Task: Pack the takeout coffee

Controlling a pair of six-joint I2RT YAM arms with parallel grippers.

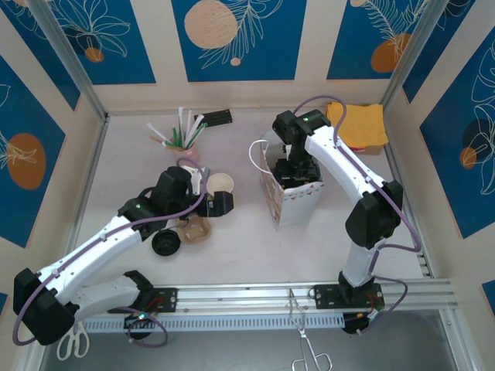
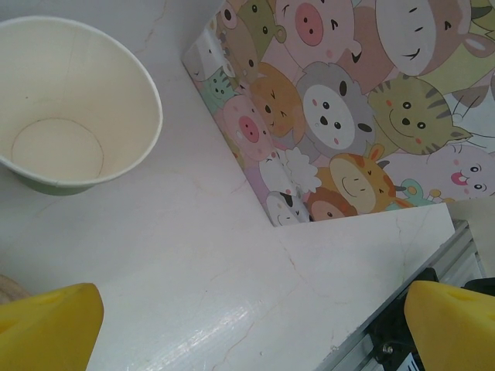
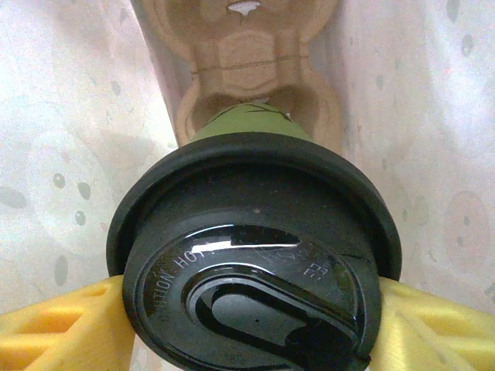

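White marbled table. Glossy paper bag with a cartoon-animal print stands upright, centre-right. Inside it lies a moulded pulp tray. Right gripper is clamped on the lidded cup, which has a green wall and a shiny black domed lid, over the tray; contact unclear. Left gripper is spread wide and empty, near the round, cream-lined open cup left of the bag.

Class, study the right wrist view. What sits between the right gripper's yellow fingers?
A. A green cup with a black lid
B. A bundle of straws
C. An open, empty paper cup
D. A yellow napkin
A: the right gripper has a yellow finger on each side of the black lid of the green cup, over the cardboard carrier inside the bag.
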